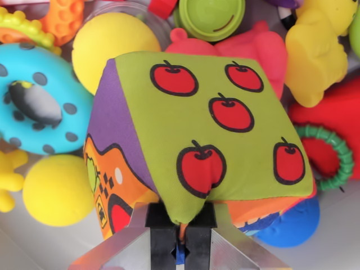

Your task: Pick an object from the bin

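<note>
A soft fabric cube (208,129) fills the middle of the wrist view, its green face printed with red apples, with purple and orange sides. My gripper (181,230) at the bottom centre is shut on the cube's lower green corner, which bunches between the two black fingers (162,236). The cube sits tilted above the other toys. The fingertips themselves show on both sides of the pinched cloth.
Toys crowd around: a yellow ball (112,42) behind the cube, another yellow ball (56,191) at the lower left, a blue spotted ring (39,101) at left, a pink toy (253,45), a yellow figure (318,50), a green lid (211,17), a green ribbed ring (337,163).
</note>
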